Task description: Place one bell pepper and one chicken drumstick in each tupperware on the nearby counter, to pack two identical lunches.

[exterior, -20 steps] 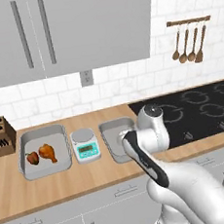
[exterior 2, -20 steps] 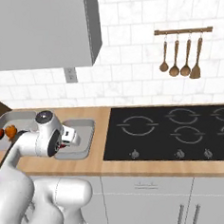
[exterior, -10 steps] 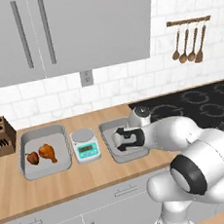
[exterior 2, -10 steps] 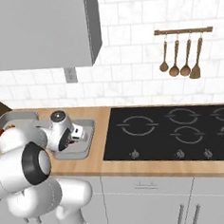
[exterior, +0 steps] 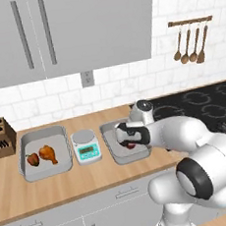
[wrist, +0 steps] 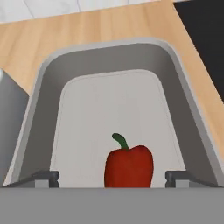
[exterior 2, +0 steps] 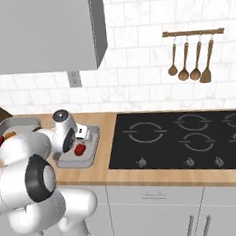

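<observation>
Inside tupperware (wrist: 48,78): glossy red bell pepper (wrist: 129,166), green stem.

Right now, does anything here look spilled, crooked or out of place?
Nothing stands out. One pepper sits in the tub near the cooktop; the other tub holds a pepper and drumstick.

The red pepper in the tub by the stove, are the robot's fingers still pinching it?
Apart. In the hand view the gripper is open: each fingertip stands off to one side of the bell pepper, with grey tub floor showing between.
</observation>
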